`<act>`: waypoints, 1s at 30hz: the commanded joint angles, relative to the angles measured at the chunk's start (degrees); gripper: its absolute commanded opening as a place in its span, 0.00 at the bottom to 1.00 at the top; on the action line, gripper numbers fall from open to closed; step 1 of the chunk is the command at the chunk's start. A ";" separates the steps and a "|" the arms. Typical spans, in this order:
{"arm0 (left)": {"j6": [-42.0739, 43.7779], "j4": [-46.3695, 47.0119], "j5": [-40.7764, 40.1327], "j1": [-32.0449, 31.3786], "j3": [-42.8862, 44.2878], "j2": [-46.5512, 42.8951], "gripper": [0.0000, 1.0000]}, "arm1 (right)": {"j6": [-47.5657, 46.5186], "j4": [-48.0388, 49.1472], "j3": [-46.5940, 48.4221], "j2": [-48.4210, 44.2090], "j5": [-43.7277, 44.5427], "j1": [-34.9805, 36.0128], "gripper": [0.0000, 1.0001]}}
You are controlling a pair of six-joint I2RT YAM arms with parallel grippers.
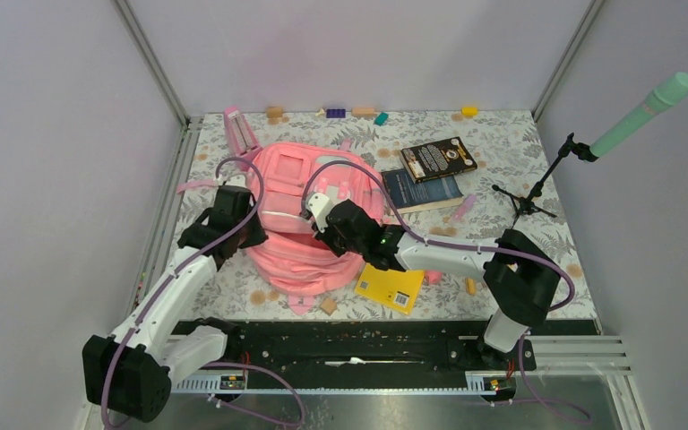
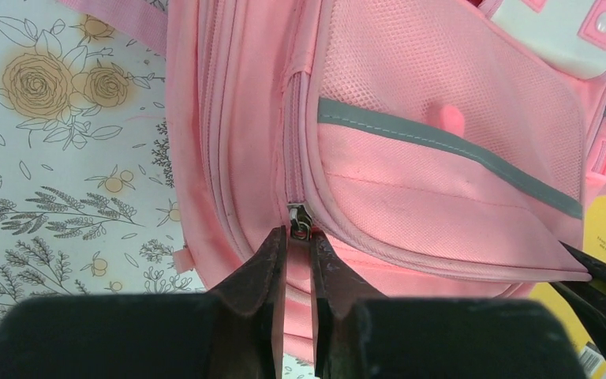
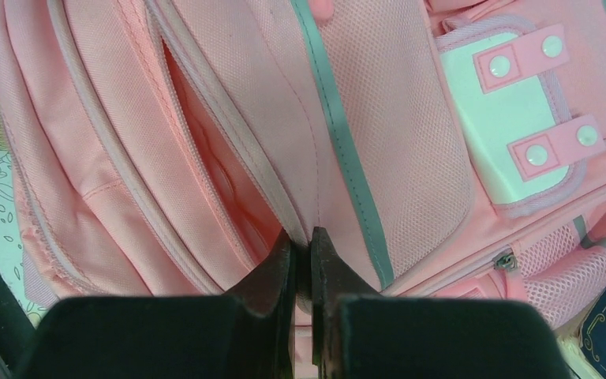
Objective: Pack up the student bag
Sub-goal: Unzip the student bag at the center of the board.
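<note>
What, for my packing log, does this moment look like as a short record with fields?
bag: large soft pink fabric backpack, lying front-up on the floral-print table
left gripper: shut on the small metal zip pull at a front pocket's corner
right gripper: shut on the backpack's front-pocket edge, beside an opened zip gap
outside the bag: flat yellow book by its near-right edge; black book and dark blue book to its right
packing: no book held yet

Black book (image 1: 438, 159) touching blue book (image 1: 419, 192) — yellow booklet (image 1: 390, 288) nearer front; mint microphone (image 1: 642, 115) on stand, right.
</note>
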 commanded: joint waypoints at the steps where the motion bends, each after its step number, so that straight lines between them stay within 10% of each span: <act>1: 6.46 0.19 -2.06 4.93 3.75 0.87 0.00 | 0.76 -0.94 -1.24 -4.52 0.51 -0.14 0.00; 15: 16.13 1.03 4.30 10.40 8.30 5.34 0.03 | 0.75 -0.50 -1.67 -4.57 -0.15 -0.14 0.00; 30: 17.02 3.51 2.19 10.55 5.83 5.28 0.29 | 1.31 -0.06 -1.51 -3.76 -1.83 -0.14 0.00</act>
